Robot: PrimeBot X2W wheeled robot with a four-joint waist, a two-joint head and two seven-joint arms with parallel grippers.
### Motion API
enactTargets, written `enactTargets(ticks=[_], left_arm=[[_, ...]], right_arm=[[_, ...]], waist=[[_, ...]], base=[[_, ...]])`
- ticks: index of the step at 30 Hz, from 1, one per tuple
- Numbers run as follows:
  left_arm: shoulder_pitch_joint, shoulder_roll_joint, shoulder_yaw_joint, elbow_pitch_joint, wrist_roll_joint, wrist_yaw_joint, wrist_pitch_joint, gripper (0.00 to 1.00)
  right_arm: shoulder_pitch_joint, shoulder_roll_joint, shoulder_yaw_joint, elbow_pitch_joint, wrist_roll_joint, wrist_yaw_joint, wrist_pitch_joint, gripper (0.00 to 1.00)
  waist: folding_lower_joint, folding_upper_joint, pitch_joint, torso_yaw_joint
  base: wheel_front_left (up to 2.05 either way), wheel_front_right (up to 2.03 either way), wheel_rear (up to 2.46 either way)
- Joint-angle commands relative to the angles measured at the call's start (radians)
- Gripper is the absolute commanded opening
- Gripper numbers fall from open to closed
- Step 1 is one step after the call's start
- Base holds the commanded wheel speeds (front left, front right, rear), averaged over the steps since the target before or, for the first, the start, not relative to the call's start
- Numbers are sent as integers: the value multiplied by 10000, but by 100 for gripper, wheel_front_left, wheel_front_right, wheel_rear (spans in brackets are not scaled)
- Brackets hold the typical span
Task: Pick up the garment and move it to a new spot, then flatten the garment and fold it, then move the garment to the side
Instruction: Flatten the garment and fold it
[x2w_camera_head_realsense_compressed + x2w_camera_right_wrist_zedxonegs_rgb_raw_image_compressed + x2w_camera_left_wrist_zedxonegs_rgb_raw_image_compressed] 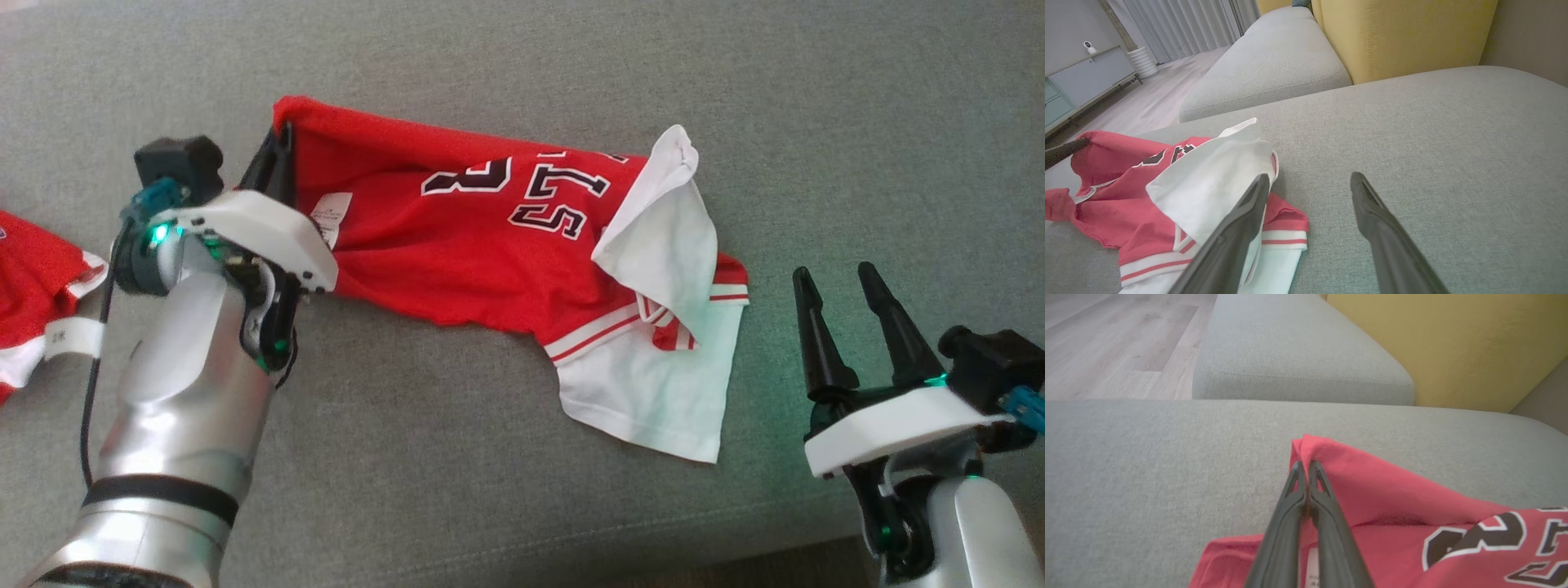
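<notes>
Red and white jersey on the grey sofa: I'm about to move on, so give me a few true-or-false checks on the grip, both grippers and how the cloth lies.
1. The left gripper is shut on an edge of the red and white fabric jersey. True.
2. The right gripper is shut on the jersey too. False: it is open and holds nothing, over the grey fabric sofa cushion beside the jersey.
3. The jersey lies flat and smooth. False: it is rumpled, with a white sleeve folded back over the red body.
4. A second red and white garment lies at the head view's left edge. True.
</notes>
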Motion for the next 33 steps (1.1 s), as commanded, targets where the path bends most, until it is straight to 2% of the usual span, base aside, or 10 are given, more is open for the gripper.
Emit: enactTargets(ticks=[1, 2, 3, 6, 10, 15, 22, 27, 33], left_arm=[[-357, 312, 369, 103, -141, -90, -36, 82], [-357, 312, 369, 103, -141, -90, -36, 82], [-348, 280, 372, 182, -162, -133, -107, 100], [-186, 278, 372, 155, -48, -83, -352, 100], [495, 495, 553, -484, 272, 370, -476, 100], [2102, 814, 1190, -2732, 786, 1056, -486, 100], [4980, 883, 1950, -6038, 1275, 1651, -488, 100], [6212, 858, 1931, -7143, 1419, 1782, -489, 100], [7046, 810, 1700, -7749, 1469, 1900, -377, 100]], right_arm=[[-292, -52, 176, -302, 68, -9, -98, 100], [-292, -52, 176, -302, 68, -9, -98, 100], [-292, -52, 158, -304, 56, -9, -110, 100], [-294, -52, 110, -295, 17, -9, -138, 100], [-265, -52, 70, -297, -61, -9, -156, 100], [-218, -52, 36, -359, -272, -9, -139, 100], [-74, -52, 76, -479, -560, -9, 65, 100], [33, -52, 139, -540, -697, -9, 202, 100], [155, -52, 153, -584, -739, -9, 323, 100]], waist=[[0, 0, 20, -9], [0, 0, 20, -9], [0, 0, 22, 6], [0, 0, -30, 98], [0, 0, -208, 272], [0, 0, -486, 491], [0, 0, -1031, 884], [0, 0, -1277, 1074], [0, 0, -1461, 1217]], base=[[0, 0, 0], [0, 0, 0], [0, 0, 0], [0, 0, 0], [0, 0, 0], [0, 0, 0], [0, 0, 0], [0, 0, 0], [0, 0, 0]])
